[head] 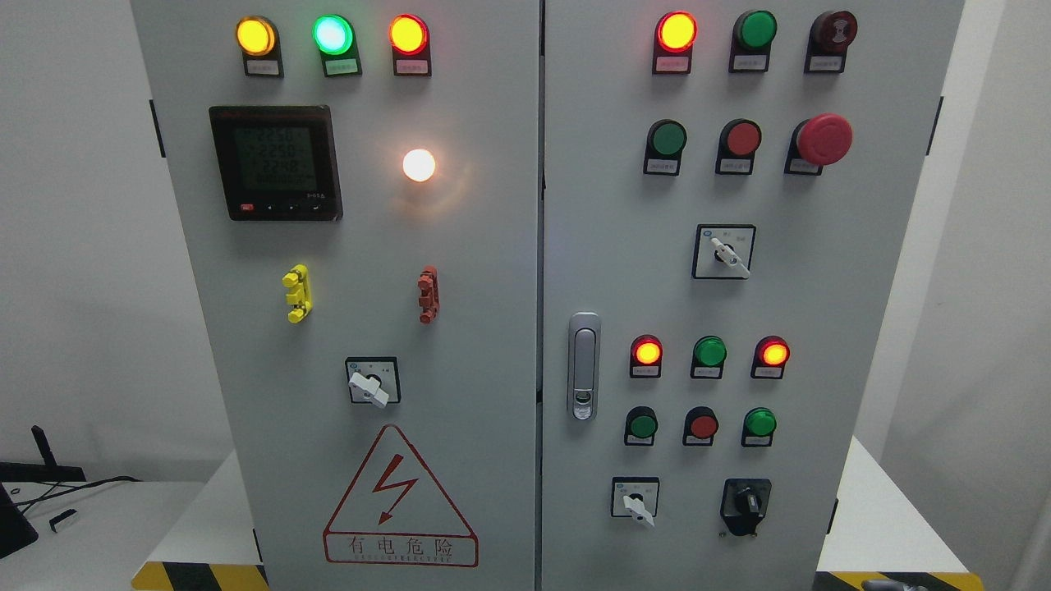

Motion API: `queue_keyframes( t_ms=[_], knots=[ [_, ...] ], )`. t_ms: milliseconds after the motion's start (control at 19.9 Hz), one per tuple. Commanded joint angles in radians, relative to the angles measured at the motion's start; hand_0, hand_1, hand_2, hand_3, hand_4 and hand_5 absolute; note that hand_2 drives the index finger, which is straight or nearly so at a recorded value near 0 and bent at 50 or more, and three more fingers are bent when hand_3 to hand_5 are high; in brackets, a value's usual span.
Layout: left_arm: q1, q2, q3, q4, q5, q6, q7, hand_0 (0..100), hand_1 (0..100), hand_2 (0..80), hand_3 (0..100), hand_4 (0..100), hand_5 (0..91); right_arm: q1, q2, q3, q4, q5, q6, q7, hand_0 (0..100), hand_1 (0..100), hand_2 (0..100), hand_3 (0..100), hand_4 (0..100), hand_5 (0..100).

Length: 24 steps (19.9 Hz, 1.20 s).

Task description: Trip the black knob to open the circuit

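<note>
Only a small grey part of a hand shows at the bottom edge of the head view, so whether the fingers are spread or curled, or hold anything, cannot be told.

The black knob (746, 502) sits at the lower right of the cabinet's right door (608, 205), the last control in the bottom row. It is a dark rotary switch on a black, roughly square backplate with a rounded lower edge, and its raised grip stands about upright. A small screw or dot shows just below its left corner. Nothing touches it.

Just to its left, a white switch (636, 501) on a black-framed plate has its lever slanting down to the right. Above the knob runs a row of three small buttons, green (641, 426), red (703, 426) and green (759, 423). Over those are three lamps; the outer two glow red-orange and the middle one is green.

A grey latch (584, 365) is set near the door's left edge. Higher up on the same door is a big red mushroom button (823, 139).

On the left door (484, 345), a meter (275, 162) shows faint digits, a white lamp (419, 165) is lit, and a red warning triangle (400, 498) with a lightning bolt sits at the bottom.
</note>
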Motion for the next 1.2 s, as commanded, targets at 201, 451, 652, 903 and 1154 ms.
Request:
queue_keyframes(
  t_ms=[201, 451, 652, 903, 1154],
  knots=[
    [0.000, 0.000, 0.000, 0.000, -0.031, 0.000, 0.001, 12, 39, 0.0, 0, 0, 0.0, -0.082, 0.011, 0.129, 0.006, 0.005, 0.052, -0.042, 45, 78, 41, 100, 100, 92],
    [0.000, 0.000, 0.000, 0.000, -0.031, 0.000, 0.001, 12, 39, 0.0, 0, 0, 0.0, -0.104, 0.011, 0.133, 0.009, 0.005, 0.069, -0.047, 46, 78, 41, 100, 100, 92],
    [0.000, 0.000, 0.000, 0.000, -0.031, 0.000, 0.001, 12, 39, 0.0, 0, 0, 0.0, -0.115, 0.013, 0.135, 0.007, 0.005, 0.071, -0.050, 47, 79, 41, 100, 100, 92],
    [0.000, 0.000, 0.000, 0.000, -0.031, 0.000, 0.001, 12, 39, 0.0, 0, 0, 0.0, -0.119, 0.011, 0.164, 0.007, 0.005, 0.071, -0.066, 48, 79, 41, 100, 100, 92],
    [0.000, -0.001, 0.000, 0.000, -0.031, 0.000, 0.001, 12, 39, 0.0, 0, 0, 0.0, -0.119, 0.011, 0.173, 0.007, 0.005, 0.071, -0.075, 48, 79, 41, 100, 100, 92]
  ],
)
